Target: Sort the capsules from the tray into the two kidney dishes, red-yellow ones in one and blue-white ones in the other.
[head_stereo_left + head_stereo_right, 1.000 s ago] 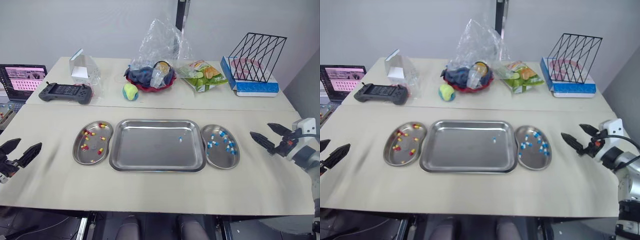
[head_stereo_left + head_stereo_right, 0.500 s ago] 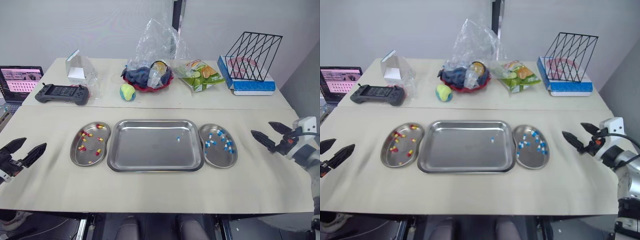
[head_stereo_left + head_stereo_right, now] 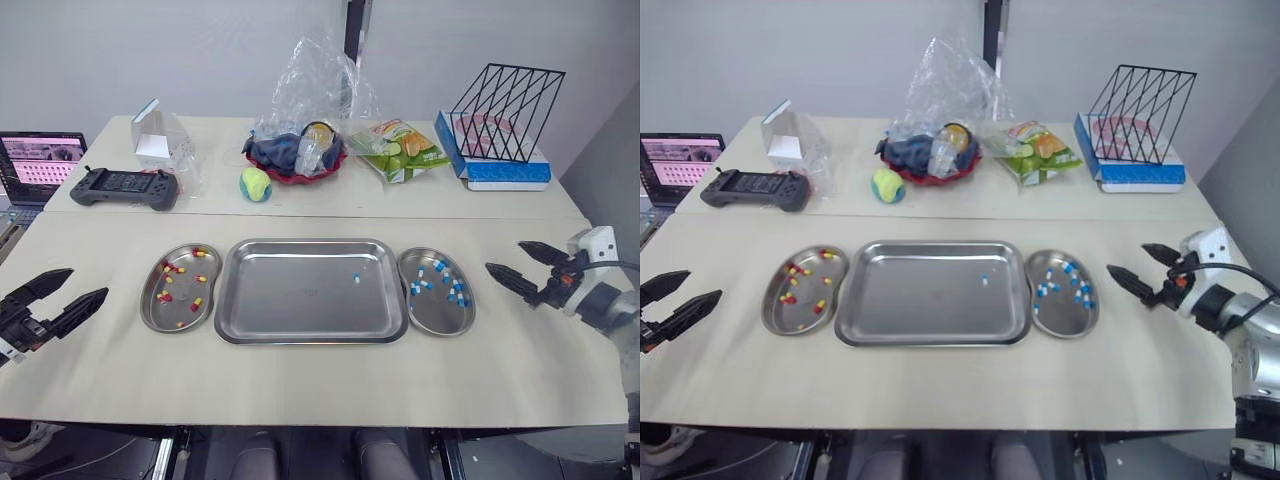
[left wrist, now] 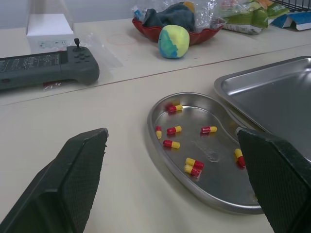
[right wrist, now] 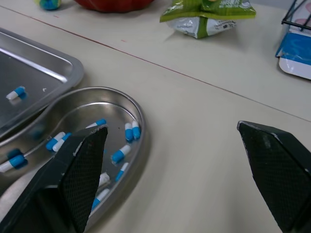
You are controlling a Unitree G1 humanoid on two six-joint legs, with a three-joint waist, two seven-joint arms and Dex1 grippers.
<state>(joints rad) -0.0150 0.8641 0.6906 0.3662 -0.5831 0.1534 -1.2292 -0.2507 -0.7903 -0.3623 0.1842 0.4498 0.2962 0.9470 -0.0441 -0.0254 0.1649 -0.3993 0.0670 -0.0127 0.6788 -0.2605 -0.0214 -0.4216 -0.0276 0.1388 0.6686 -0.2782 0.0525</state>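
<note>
Left gripper [image 3: 86, 283]: fingers spread apart, empty, above the table left of the left kidney dish [image 3: 150, 305]; right gripper [image 3: 504, 256]: fingers spread apart, empty, near the right kidney dish [image 3: 437, 325]; tray [image 3: 310, 241] sits between both dishes; one blue-white capsule [image 3: 355, 278] lies in its right half; red-yellow capsules [image 3: 170, 268] occupy the left dish; blue-white capsules [image 3: 455, 292] occupy the right dish.

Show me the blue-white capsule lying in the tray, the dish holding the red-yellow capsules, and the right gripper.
blue-white capsule [image 3: 355, 278], left eye view, its middle.
red-yellow dish [image 3: 183, 289], left eye view, bare floor.
right gripper [image 3: 503, 255], left eye view, midway between fingertips.
</note>
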